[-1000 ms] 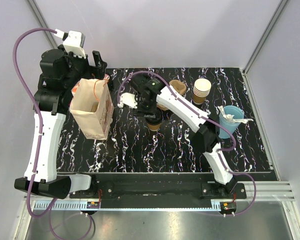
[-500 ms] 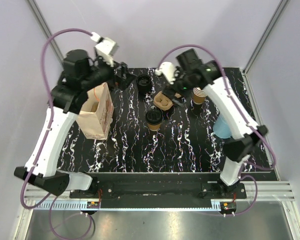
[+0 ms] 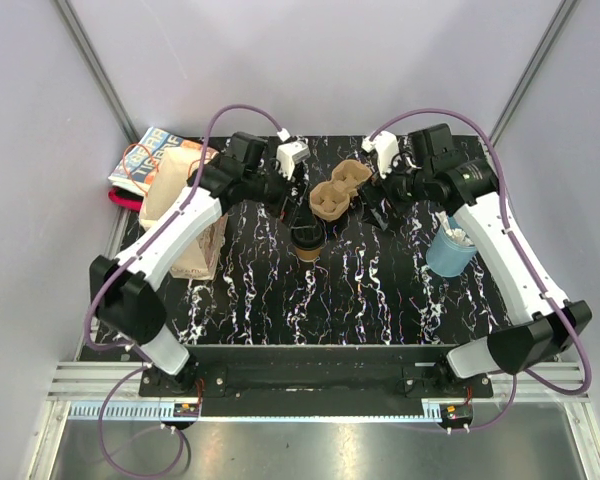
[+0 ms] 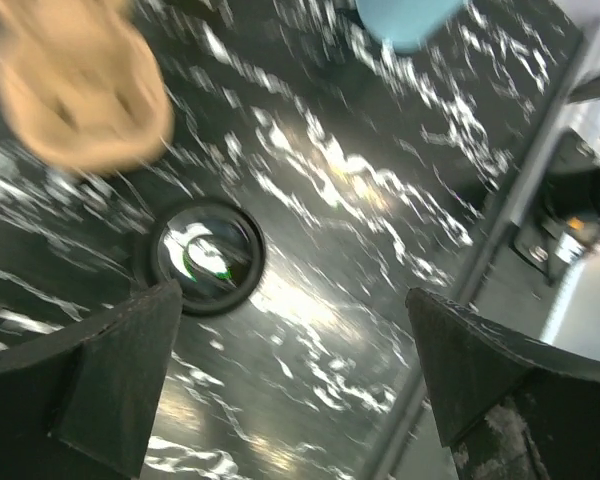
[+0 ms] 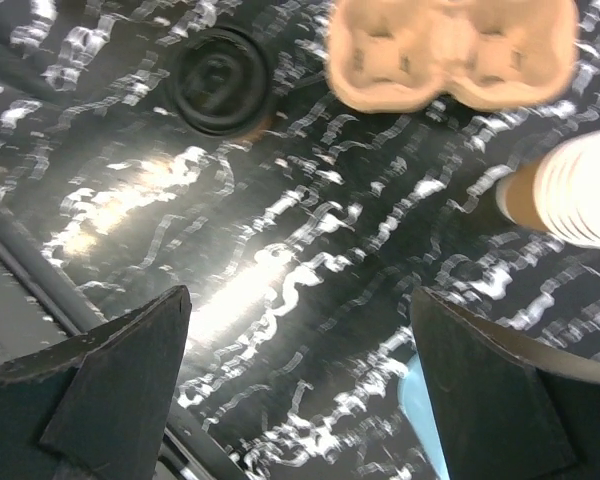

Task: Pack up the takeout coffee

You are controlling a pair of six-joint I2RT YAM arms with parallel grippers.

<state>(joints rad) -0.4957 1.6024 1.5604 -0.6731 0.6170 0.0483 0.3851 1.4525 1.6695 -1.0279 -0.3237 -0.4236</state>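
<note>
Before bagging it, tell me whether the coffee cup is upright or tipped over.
Upright: the coffee cup stands on the black table, round lid on top, brown wall showing below it.

The small brown kraft paper cup (image 3: pixel 307 250), closed with a round black plastic lid (image 3: pixel 307 234), stands upright and untouched on the black, white-veined surface (image 3: pixel 360 290), roughly mid-width, somewhat toward its far half.
</note>
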